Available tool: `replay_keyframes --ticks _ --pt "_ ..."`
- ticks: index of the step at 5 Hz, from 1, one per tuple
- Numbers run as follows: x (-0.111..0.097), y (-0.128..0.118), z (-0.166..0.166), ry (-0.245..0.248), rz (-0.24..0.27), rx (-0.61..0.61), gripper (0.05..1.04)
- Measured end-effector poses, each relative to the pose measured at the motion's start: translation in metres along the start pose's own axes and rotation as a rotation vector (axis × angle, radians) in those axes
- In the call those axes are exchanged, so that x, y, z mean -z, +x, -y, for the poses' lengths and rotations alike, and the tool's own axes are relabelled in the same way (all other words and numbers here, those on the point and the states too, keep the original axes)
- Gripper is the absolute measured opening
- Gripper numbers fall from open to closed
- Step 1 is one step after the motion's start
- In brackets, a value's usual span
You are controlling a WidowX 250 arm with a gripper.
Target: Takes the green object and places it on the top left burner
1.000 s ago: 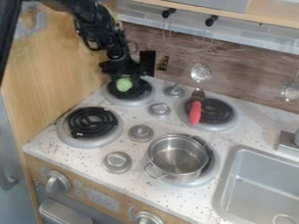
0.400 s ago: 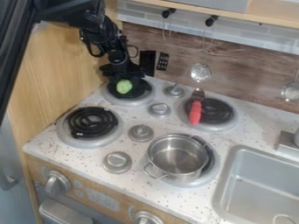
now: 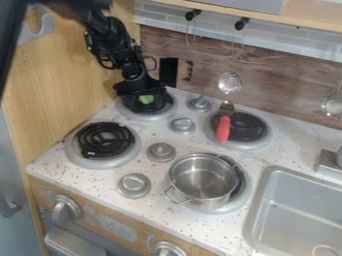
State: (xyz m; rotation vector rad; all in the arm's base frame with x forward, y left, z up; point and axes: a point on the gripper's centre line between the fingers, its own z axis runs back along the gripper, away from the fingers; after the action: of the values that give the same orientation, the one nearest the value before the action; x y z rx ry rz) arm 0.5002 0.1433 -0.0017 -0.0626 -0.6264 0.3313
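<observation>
The gripper [image 3: 142,94] is positioned over the rear left burner [image 3: 157,118], near the rear left corner of the bench [image 3: 57,170]. The degree of opening cannot be determined, nor whether the gripper has hold of anything. The green object [image 3: 145,99] is located directly below it, partly covered, within the outline of that burner; contact with the coil cannot be confirmed. The front left burner [image 3: 107,140] sits near the bench's left edge. A metal pot [image 3: 202,177] stands upright on the front right burner [image 3: 235,201]. A red-handled utensil [image 3: 223,129] lies at the rear right burner [image 3: 257,144], its metal head toward the bench's rear edge.
</observation>
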Motion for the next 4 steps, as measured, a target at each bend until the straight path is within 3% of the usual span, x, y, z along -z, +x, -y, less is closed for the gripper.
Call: replay_keyframes --ticks 1,2,3,4 --pt "-0.039 -0.002 0.008 -0.008 -0.060 0.004 0.998" --pt "-0.056 -0.023 0.010 -0.004 -0.192 0.003 0.998" --pt "-0.060 -0.053 0.014 -0.038 -0.350 0.074 0.998" --pt "-0.062 -0.063 0.019 -0.054 -0.412 0.183 0.998"
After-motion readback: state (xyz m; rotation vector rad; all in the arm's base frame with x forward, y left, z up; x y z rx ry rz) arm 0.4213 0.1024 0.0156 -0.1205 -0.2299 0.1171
